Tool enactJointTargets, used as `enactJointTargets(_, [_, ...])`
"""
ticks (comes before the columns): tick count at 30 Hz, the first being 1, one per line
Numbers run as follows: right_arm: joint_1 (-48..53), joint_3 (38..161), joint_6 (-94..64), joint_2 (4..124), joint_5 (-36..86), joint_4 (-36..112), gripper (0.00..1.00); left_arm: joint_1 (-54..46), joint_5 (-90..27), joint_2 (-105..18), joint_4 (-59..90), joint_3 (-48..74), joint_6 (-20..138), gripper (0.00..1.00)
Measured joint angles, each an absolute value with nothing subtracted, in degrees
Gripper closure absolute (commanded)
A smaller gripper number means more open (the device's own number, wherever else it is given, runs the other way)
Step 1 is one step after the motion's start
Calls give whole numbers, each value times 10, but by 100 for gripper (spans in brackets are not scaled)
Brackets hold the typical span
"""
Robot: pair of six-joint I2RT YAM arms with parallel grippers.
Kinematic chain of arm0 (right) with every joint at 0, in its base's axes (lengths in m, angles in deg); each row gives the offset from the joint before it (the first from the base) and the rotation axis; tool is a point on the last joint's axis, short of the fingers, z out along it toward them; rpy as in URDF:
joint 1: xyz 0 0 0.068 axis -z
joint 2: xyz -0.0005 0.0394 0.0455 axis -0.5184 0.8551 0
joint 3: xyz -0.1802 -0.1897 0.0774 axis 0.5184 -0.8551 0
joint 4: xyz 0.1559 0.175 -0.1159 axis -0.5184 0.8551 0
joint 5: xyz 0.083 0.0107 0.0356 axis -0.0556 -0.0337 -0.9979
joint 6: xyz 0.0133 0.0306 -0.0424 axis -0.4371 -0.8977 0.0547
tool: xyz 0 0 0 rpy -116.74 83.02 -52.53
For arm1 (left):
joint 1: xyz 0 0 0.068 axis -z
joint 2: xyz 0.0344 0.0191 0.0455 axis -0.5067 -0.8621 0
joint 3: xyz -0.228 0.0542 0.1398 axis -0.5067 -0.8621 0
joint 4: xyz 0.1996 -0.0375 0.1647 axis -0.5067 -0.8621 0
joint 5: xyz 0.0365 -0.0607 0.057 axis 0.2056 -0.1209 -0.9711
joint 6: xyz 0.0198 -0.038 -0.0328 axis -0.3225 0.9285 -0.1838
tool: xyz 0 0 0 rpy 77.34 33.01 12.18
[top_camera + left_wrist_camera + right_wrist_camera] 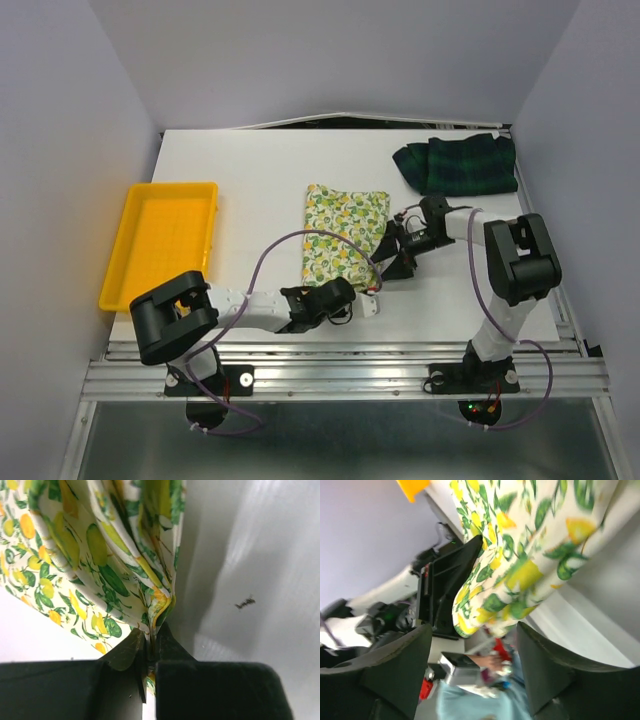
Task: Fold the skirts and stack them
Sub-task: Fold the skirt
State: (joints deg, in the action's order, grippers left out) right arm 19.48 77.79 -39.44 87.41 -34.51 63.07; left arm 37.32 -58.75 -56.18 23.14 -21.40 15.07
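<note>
The lemon-print skirt [345, 232] lies as a narrow rectangle in the middle of the table. My left gripper [363, 291] is shut on its near right corner. In the left wrist view the skirt's cloth [100, 555] bunches into the closed jaws of that gripper [150, 647]. My right gripper [391, 261] is open just right of that corner. In the right wrist view the skirt's hem [520, 560] hangs just beyond the spread fingers of the right gripper [475, 652], which hold nothing. The plaid skirt [460, 165] lies folded at the far right.
A yellow tray [165, 240] stands at the table's left edge. Grey walls close in on both sides and the back. The left gripper's black body [445, 580] shows close by in the right wrist view.
</note>
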Motion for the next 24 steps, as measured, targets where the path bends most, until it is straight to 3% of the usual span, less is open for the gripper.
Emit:
enactJointTargets(5, [223, 986, -185, 939, -251, 850, 24, 373, -540, -562, 131, -178, 152, 100])
enactJointTargets(9, [232, 1123, -110, 972, -188, 918, 24, 374, -507, -565, 49, -132, 163, 100])
enactJointTargets(17, [225, 1348, -69, 1032, -81, 885, 28, 396, -473, -572, -57, -94, 176, 100])
enactJointTargets(24, [195, 1356, -14, 1087, 4, 796, 37, 399, -448, -579, -100, -72, 187, 100])
